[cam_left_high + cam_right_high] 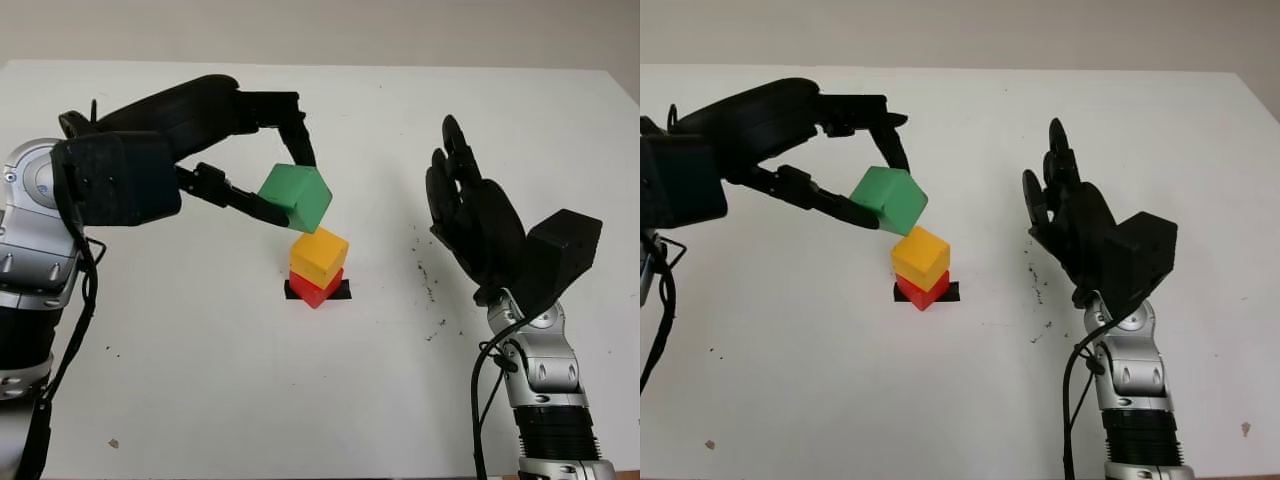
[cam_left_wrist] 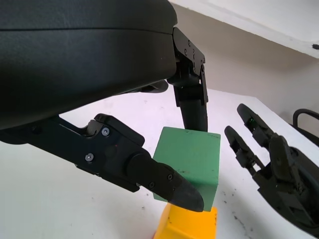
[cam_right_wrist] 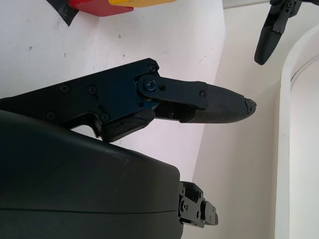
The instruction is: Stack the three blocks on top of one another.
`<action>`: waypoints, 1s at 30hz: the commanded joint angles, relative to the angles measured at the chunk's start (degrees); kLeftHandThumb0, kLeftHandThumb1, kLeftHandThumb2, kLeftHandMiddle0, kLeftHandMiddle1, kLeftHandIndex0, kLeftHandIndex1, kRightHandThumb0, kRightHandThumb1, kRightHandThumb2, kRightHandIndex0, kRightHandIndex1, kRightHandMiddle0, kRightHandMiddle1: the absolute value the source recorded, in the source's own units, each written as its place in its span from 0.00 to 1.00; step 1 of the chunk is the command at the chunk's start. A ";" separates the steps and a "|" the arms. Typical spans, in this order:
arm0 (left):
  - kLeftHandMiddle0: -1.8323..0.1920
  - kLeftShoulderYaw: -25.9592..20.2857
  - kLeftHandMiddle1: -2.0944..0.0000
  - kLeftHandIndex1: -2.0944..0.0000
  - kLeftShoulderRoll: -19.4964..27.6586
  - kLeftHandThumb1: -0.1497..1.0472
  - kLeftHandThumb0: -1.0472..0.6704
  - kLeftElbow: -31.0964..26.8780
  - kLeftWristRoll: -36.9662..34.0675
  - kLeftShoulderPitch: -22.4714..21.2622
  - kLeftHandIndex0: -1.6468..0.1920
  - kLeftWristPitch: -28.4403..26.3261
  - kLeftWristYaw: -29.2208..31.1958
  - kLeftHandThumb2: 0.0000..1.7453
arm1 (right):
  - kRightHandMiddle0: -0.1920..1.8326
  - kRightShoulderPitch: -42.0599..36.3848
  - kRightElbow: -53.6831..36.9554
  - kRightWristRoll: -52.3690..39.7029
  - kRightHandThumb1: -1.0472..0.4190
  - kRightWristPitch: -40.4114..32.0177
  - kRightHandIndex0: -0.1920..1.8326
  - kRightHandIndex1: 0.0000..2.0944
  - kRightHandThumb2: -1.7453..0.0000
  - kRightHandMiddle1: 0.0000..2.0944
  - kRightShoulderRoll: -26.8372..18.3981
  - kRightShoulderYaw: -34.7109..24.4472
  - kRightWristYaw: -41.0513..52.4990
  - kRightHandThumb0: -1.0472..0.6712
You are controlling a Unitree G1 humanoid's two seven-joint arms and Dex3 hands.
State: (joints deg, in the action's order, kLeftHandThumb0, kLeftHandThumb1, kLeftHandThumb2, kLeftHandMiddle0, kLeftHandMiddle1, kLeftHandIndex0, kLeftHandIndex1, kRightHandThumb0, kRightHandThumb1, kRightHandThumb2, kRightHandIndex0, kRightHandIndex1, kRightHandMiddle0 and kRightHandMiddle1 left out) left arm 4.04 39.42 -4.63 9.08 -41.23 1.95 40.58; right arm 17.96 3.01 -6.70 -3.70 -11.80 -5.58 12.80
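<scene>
The left hand (image 1: 272, 170), reaching in from the frame's upper left, pinches the green block (image 1: 296, 197) by opposite faces, tilted just above the yellow block (image 1: 319, 256) stacked on the red block (image 1: 316, 287) at centre frame. The right hand (image 1: 470, 215) hangs open at right above the white bench (image 1: 200, 370). The block looks rigid, light and smooth-sided; flat faces seem the safest hold.

Red block (image 1: 314, 289) mostly covered by yellow block (image 1: 319, 256); black tape patch (image 1: 340, 290) under it partly hidden. Cannot tell if green block (image 1: 296, 196) touches the yellow one. Yellow block cut by left wrist view's edge; right wrist view crops both lower blocks.
</scene>
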 commanded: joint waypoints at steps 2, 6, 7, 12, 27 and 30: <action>0.80 0.60 0.98 0.26 -0.27 1.00 0.31 0.78 0.51 -1.24 0.71 2.20 -0.68 0.06 | 0.00 -0.14 0.17 0.22 0.00 0.88 0.00 0.00 0.67 0.03 0.14 0.11 -0.23 0.16; 0.82 1.44 0.99 0.27 -0.79 1.00 0.31 1.41 0.71 -1.63 0.73 3.48 -0.61 0.07 | 0.01 -0.45 -0.18 -0.05 0.00 0.35 0.00 0.00 0.68 0.03 0.37 -0.08 -0.60 0.15; 0.82 1.57 0.99 0.27 -0.89 1.00 0.32 1.43 0.64 -1.68 0.73 3.48 -0.56 0.07 | 0.01 -0.49 -0.24 -0.15 0.00 0.25 0.00 0.00 0.68 0.03 0.40 -0.12 -0.65 0.15; 0.84 2.32 0.98 0.26 -1.59 1.00 0.33 1.26 0.26 -2.44 0.77 3.53 0.27 0.09 | 0.01 -0.72 -0.38 -0.34 0.00 0.03 0.00 0.00 0.68 0.03 0.32 -0.11 -0.65 0.15; 0.85 5.47 0.98 0.24 -1.75 1.00 0.30 3.68 1.42 -6.60 0.75 1.96 4.98 0.08 | 0.01 -1.73 -1.18 1.02 0.00 0.86 0.00 0.00 0.65 0.03 0.44 1.01 -1.45 0.17; 0.85 5.61 0.98 0.24 -1.38 1.00 0.30 3.68 1.16 -6.98 0.75 1.55 6.38 0.07 | 0.00 -2.06 -1.47 1.26 0.00 0.95 0.00 0.00 0.65 0.02 0.22 1.11 -1.40 0.17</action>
State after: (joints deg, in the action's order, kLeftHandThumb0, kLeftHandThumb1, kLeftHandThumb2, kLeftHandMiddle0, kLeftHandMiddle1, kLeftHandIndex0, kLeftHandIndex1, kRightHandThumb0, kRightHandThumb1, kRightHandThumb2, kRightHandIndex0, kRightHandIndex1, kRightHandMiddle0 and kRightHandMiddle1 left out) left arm 9.55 37.75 -0.53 10.50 -46.48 3.59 46.49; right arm 16.46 2.93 -5.61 -3.65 -11.64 -4.55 11.45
